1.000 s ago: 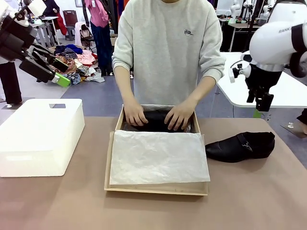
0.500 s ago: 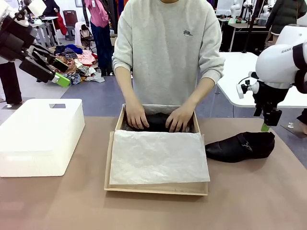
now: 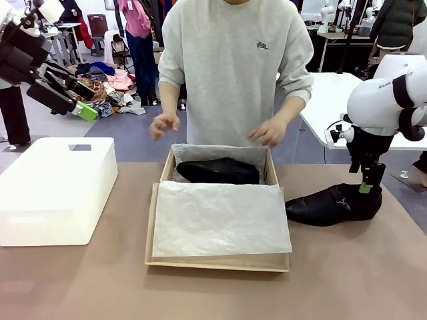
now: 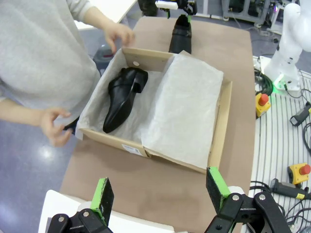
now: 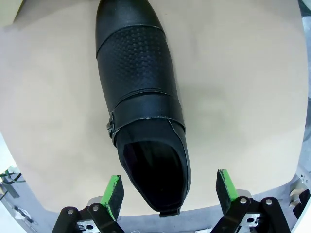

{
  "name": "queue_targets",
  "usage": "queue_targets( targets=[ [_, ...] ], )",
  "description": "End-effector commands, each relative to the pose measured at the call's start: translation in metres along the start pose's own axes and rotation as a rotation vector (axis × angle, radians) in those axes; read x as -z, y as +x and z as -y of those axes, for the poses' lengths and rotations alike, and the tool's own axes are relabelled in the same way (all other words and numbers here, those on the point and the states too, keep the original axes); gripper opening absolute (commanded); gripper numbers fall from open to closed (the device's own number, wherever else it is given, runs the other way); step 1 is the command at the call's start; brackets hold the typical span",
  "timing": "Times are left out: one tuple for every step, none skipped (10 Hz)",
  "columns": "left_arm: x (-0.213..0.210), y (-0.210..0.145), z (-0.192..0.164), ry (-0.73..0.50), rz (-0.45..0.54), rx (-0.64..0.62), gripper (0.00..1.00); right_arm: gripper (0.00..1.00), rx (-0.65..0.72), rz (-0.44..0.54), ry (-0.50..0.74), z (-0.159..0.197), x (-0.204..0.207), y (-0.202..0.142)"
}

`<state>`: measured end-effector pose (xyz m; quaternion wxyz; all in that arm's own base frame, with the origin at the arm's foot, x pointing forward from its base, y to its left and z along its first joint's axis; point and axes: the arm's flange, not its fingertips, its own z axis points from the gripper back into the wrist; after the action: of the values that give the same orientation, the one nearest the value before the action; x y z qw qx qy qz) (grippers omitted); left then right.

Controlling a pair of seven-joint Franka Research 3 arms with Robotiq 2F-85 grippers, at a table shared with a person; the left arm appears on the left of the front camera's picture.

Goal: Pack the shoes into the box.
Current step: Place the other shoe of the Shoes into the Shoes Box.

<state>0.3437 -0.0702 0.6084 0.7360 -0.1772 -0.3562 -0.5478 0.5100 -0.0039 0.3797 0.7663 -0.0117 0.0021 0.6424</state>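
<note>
Person's hands (image 3: 165, 124) hover beyond box (image 3: 213, 264) far edge; tissue (image 3: 220, 217) covers near half; table (image 3: 347, 273) open around outside shoe (image 3: 333, 203).

A shallow tan cardboard shoebox (image 3: 151, 227) (image 4: 219, 121) sits open at the table's middle. White tissue paper (image 3: 220, 220) (image 4: 182, 104) lines it and covers its six o'clock half. A glossy black leather dress shoe (image 3: 218, 171) (image 4: 121, 99) lies along the twelve o'clock end, toe toward nine o'clock. A second matching black shoe (image 3: 333, 204) (image 5: 141, 107) (image 4: 181, 36) stands upright on the table at the box's three o'clock, just beside it. Its pointed toe faces the box and a small metal buckle shows.
</note>
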Motion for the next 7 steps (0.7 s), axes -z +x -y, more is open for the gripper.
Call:
queue_targets(
  targets=[
    [0.000,0.000,0.000,-0.010,0.015,0.009,1.00,1.00,0.002,0.002,-0.007,-0.002,-0.004,-0.002],
    [0.000,0.000,0.000,-0.010,0.015,0.009,1.00,1.00,0.002,0.002,-0.007,-0.002,-0.004,-0.002],
    [0.000,0.000,0.000,-0.010,0.015,0.009,1.00,1.00,0.002,0.002,-0.007,-0.002,-0.004,-0.002],
    [0.000,0.000,0.000,-0.010,0.015,0.009,1.00,1.00,0.002,0.002,-0.007,-0.002,-0.004,-0.002],
    [0.000,0.000,0.000,-0.010,0.015,0.009,1.00,1.00,0.000,0.001,-0.004,0.000,-0.002,0.000],
    [0.000,0.000,0.000,-0.010,0.015,0.009,1.00,1.00,-0.002,-0.005,-0.015,0.004,0.002,0.001],
    [0.000,0.000,0.000,-0.010,0.015,0.009,1.00,1.00,-0.008,0.007,-0.012,0.008,0.007,0.001]
  ],
)
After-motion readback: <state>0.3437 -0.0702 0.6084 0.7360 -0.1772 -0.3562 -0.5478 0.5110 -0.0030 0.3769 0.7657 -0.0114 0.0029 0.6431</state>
